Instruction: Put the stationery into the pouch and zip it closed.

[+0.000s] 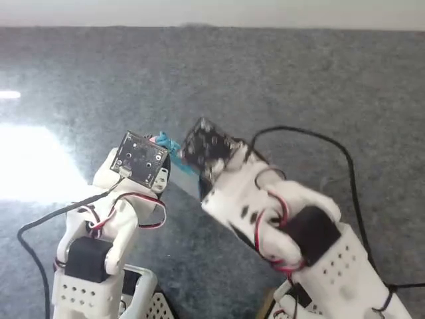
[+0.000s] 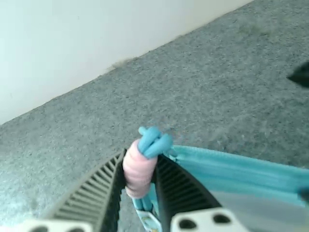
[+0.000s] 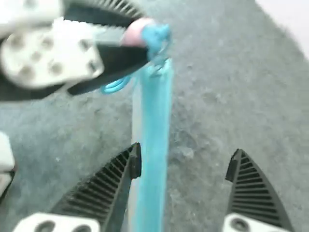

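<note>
Seen from its own wrist, the left gripper (image 2: 140,162) is pressed together on a pink tag (image 2: 139,173). The tag stands up between the ribbed fingers, with a blue knot (image 2: 153,141) just past their tips. The teal pouch (image 2: 231,169) joins the tag there and runs off to one side of the gripper, zipper band along its upper edge. The stretch of zipper that shows looks shut, and whatever is inside is hidden. Beyond the knot lies the grey mat (image 2: 217,72), then a white wall (image 2: 72,38).

The right wrist camera adds what that one cannot. The right gripper (image 3: 187,152) is spread wide, and the pouch's teal edge passes between its fingers, just beside one and well apart from the other. I cannot tell whether it touches the near one. Farther out along that edge, at the pouch's end, the left gripper pinches the pink tag.

From above, the two arms stand side by side with their grippers close together. Only a small strip of teal shows between them, the arms covering the rest. A black cable (image 1: 332,143) loops over the mat beside the right arm.
</note>
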Controlling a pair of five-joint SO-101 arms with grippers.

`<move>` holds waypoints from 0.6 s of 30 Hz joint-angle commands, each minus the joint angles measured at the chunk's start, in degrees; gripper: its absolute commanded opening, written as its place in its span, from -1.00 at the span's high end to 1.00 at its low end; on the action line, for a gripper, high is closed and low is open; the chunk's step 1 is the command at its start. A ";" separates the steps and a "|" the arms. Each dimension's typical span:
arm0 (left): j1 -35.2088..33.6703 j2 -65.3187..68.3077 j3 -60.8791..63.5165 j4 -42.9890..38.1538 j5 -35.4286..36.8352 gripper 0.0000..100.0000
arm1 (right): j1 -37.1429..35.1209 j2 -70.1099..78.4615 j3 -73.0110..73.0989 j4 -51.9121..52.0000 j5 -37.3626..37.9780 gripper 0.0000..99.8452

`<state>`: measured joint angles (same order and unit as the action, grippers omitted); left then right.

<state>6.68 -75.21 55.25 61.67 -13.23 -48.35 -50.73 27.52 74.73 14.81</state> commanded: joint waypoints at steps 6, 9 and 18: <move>-0.09 0.09 -2.15 -1.49 -0.18 0.98 | -3.47 -5.49 9.76 -9.54 3.60 0.44; -0.18 0.09 -2.07 -1.41 -0.18 0.98 | -3.38 -2.86 9.76 -11.47 3.87 0.44; -0.18 0.09 -1.98 -1.41 -0.18 0.98 | 1.89 5.67 9.67 -18.68 3.87 0.45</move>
<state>6.68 -75.21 55.25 61.67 -13.23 -47.30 -45.98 37.80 58.37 17.45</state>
